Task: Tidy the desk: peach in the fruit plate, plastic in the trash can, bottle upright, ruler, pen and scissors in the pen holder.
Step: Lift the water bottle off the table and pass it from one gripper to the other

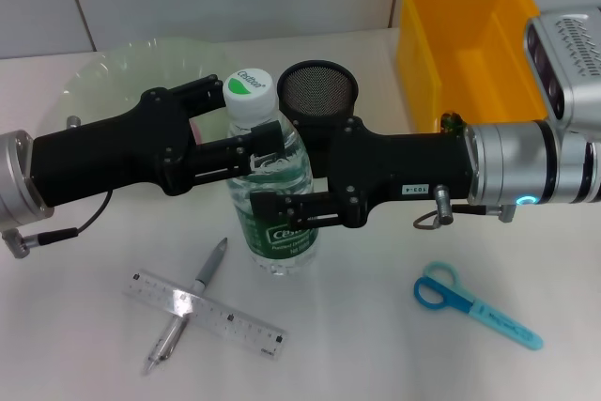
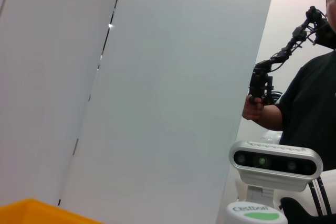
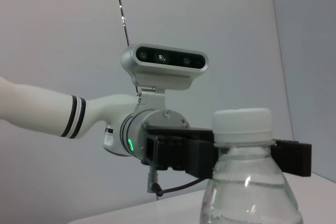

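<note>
Standing upright mid-desk, the bottle is clamped from both sides: left gripper closed at its neck, right gripper closed around its body. Ruler, pen and scissors lie nearer.

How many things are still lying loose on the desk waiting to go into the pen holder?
3: the ruler and the pen crossing it, in front of the bottle, and the blue scissors toward the right. Others could be hidden behind the arms.

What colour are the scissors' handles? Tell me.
Blue, on the scissors; head view shows it best.
</note>
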{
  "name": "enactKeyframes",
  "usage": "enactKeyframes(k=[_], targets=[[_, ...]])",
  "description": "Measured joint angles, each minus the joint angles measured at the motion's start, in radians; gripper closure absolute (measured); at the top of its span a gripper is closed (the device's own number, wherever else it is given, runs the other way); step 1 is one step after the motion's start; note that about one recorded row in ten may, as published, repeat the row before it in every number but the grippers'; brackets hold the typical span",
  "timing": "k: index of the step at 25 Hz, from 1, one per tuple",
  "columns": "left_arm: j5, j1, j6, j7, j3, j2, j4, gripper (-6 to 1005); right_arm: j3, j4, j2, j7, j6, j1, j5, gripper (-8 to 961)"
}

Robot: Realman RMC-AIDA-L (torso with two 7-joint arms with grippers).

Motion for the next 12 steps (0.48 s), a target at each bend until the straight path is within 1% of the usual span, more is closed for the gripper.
enactKeyframes(k=[12], targets=[[-0.010, 0.000, -0.004, 0.003, 0.006, 0.000, -0.009, 230, -0.001, 0.001, 0.000, 0.000, 0.000, 0.004, 0.001, 208]])
